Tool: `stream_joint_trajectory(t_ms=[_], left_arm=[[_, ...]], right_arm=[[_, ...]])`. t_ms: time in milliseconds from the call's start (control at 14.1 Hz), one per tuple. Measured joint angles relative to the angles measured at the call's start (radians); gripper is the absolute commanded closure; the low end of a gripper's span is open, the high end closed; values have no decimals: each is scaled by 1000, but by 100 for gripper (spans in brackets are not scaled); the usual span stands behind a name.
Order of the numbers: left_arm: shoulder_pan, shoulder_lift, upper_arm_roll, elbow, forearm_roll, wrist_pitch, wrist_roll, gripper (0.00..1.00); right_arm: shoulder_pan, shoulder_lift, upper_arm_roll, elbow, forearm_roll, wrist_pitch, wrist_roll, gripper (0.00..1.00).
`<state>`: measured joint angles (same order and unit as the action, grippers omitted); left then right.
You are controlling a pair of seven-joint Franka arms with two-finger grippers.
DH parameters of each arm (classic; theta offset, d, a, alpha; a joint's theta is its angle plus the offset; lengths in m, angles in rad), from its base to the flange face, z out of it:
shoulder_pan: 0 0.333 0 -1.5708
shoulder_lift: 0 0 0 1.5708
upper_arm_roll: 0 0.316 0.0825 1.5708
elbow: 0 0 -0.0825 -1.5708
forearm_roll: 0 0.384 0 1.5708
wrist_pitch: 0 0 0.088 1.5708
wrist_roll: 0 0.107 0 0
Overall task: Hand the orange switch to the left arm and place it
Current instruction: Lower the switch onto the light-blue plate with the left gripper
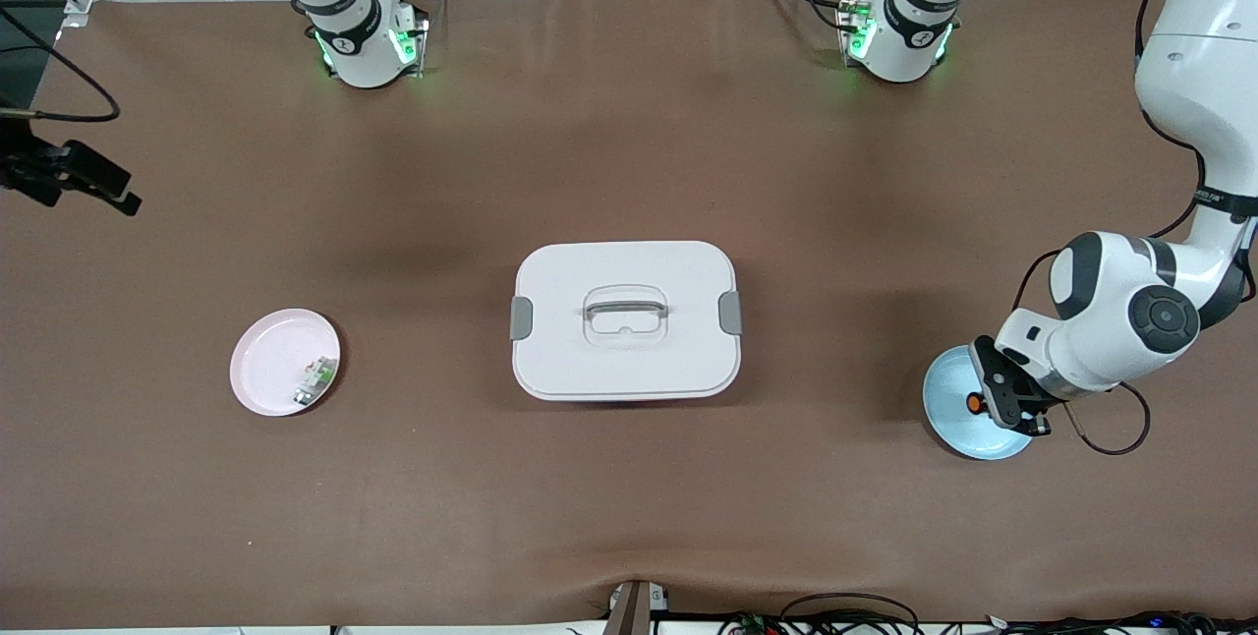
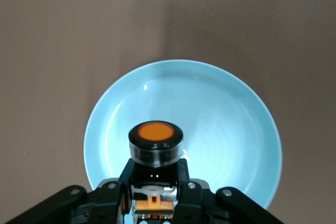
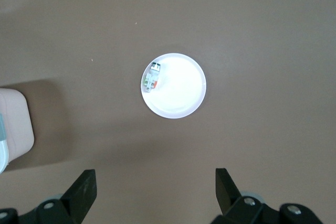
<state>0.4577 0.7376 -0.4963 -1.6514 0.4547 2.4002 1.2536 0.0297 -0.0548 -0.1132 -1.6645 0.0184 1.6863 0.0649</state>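
Jaws of left gripper (image 2: 153,192) clamp orange switch (image 2: 156,142).

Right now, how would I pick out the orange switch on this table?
Start at the big white box mid-table, then go toward the left arm's end to the pale blue plate. Over it, the left gripper is shut on the orange switch: a stubby black cylinder with a round orange cap, unlike the green-and-white component on the pink plate.

pink plate (image 1: 263,360): on the brown table (image 1: 629,173), at nine o'clock.
green-and-white component (image 1: 316,380): in the pink plate, by its rim.
blue plate (image 1: 948,414): at three o'clock.
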Motion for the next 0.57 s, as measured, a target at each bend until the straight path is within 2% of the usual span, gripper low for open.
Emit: stream_joint_trajectory(t_ms=[142,497,568], left_arm=[[0,20,0,1,5,21,39,99],[1,56,9,2,61,76,56,84],[1,58,10,2,71,78,57,77]], right_arm=[[0,14,1,19,0,-1,0,0],[0,20,3,20,1,-3,0,0],[0,22,4,20,1,-3,0,0]])
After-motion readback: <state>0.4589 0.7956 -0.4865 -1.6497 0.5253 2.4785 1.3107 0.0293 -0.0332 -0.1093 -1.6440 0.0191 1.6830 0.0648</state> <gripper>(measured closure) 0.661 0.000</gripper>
